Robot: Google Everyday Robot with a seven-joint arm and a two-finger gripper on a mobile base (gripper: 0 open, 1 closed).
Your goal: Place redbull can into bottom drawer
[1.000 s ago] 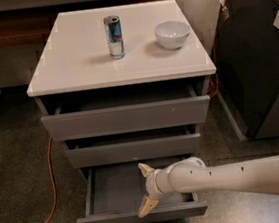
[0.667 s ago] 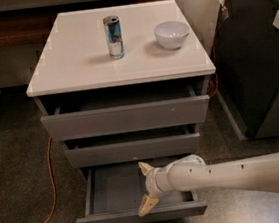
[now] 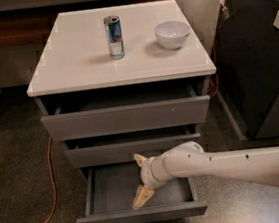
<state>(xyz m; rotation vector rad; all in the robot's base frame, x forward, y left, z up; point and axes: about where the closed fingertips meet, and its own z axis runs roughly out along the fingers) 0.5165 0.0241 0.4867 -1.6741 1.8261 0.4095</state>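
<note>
Claw is low and rising, right over the open bottom drawer. Its two pale fingers are spread wide apart and nothing is held between them. The white arm is reached in from the right side of the shot.

The redbull can is nowhere near it though. It's stood upright on the white table, a bit left of centre toward the front, with a white bowl set off to its right and clear of it. So the can hasn't been picked up yet.

All three drawers are pulled out to some degree: the top drawer and middle drawer only a little, the bottom one much further, with its grey inside showing and nothing seen in it. An orange cable is trailed across the floor on the left.

Judging by that, the drawer-opening part looks done and the fetch part is what's up next. The claw would need to be backed out of the drawer and lifted past the two upper fronts. Then it would be brought over the tabletop and lined up on the slim can with the bowl left alone. A tall narrow can like that is easily tipped, so a square, mid-height approach is probably called for.
</note>
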